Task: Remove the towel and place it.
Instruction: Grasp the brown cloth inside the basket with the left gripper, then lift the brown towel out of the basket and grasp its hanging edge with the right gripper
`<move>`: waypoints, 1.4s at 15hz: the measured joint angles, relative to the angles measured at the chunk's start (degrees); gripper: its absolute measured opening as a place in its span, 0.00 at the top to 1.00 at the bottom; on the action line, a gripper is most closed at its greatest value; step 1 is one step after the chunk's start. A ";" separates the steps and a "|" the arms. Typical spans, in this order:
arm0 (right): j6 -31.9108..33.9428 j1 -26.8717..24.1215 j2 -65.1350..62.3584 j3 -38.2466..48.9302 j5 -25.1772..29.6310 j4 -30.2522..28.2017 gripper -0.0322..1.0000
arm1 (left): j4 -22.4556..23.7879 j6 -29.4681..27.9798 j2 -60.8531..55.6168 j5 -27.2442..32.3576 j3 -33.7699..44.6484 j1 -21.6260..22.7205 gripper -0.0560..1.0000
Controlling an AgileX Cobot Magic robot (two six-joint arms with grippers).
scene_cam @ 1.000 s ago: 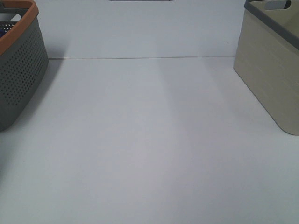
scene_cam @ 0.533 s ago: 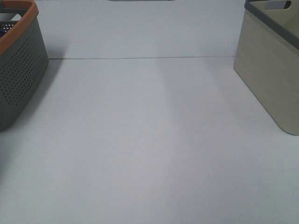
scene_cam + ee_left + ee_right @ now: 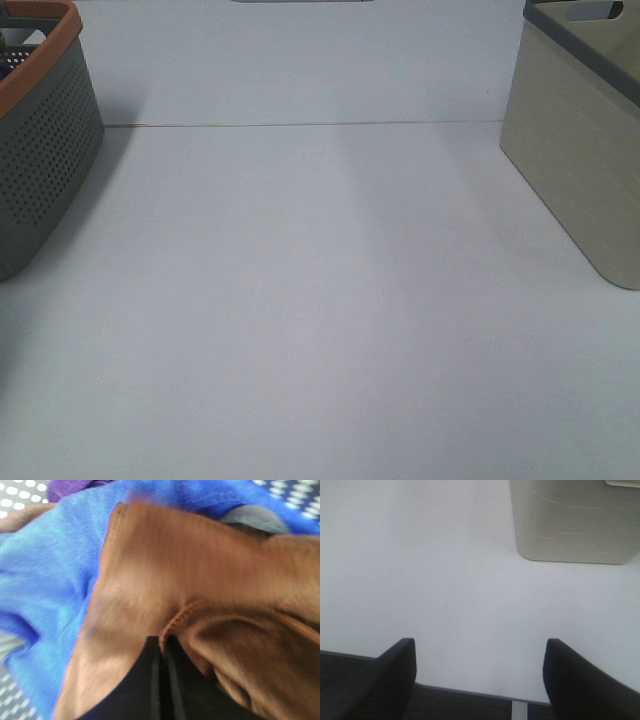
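The white worktop (image 3: pixel 320 300) lies bare between a grey perforated basket with an orange rim (image 3: pixel 45 170) at its left edge and a beige bin with a grey rim (image 3: pixel 580 170) at its far right corner. Neither arm shows in the high view.

The left wrist view looks down into the basket. The brown towel (image 3: pixel 200 580) lies crumpled on top of a blue cloth (image 3: pixel 50 580), with a purple cloth (image 3: pixel 75 487) just showing beyond. The left gripper (image 3: pixel 161 647) has its jaws pressed together on a raised fold of the towel's stitched hem, a thin bite right at the tips. The right gripper (image 3: pixel 480 647) hangs wide apart and empty over the near edge of the worktop, the beige bin ahead of it.

The step in hand looks like lifting the towel out. With so slim a pinch, a slow, straight rise should serve best. The towel must clear the orange rim before travelling sideways, and the blue cloth may cling and come up with it.
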 joint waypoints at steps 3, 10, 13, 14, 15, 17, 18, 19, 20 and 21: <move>0.00 0.00 0.00 0.00 0.00 0.00 0.36 | 0.63 -4.76 -4.76 2.81 0.00 0.23 0.95; 0.00 0.00 0.00 0.00 0.00 0.00 0.36 | 7.05 -15.24 -27.10 22.29 0.00 0.63 0.95; 0.00 0.00 0.00 0.00 0.00 0.00 0.36 | 7.45 -17.48 -37.13 22.57 0.00 0.63 0.95; 0.00 0.00 0.00 0.00 0.00 0.00 0.36 | 7.62 -17.48 -38.67 22.57 0.00 0.63 0.95; 0.00 0.00 0.00 0.00 0.00 0.00 0.36 | 7.85 -17.48 -41.20 22.46 0.00 0.63 0.95; 0.00 0.00 0.00 0.00 0.00 0.00 0.36 | 7.96 -18.45 -45.09 19.82 0.00 0.63 0.95; 0.00 0.00 0.00 0.00 0.00 0.00 0.36 | 7.91 -20.86 -46.81 15.99 0.00 0.63 0.95; 0.00 0.00 0.00 0.00 0.00 0.00 0.36 | 7.28 -22.40 -47.61 13.41 0.00 0.63 0.95; 0.00 0.00 0.00 0.00 0.00 0.00 0.36 | 5.96 -23.32 -48.47 10.60 0.00 0.63 0.95; 0.00 0.00 0.00 0.00 0.00 0.00 0.36 | 3.72 -23.61 -49.10 7.56 0.00 0.63 0.95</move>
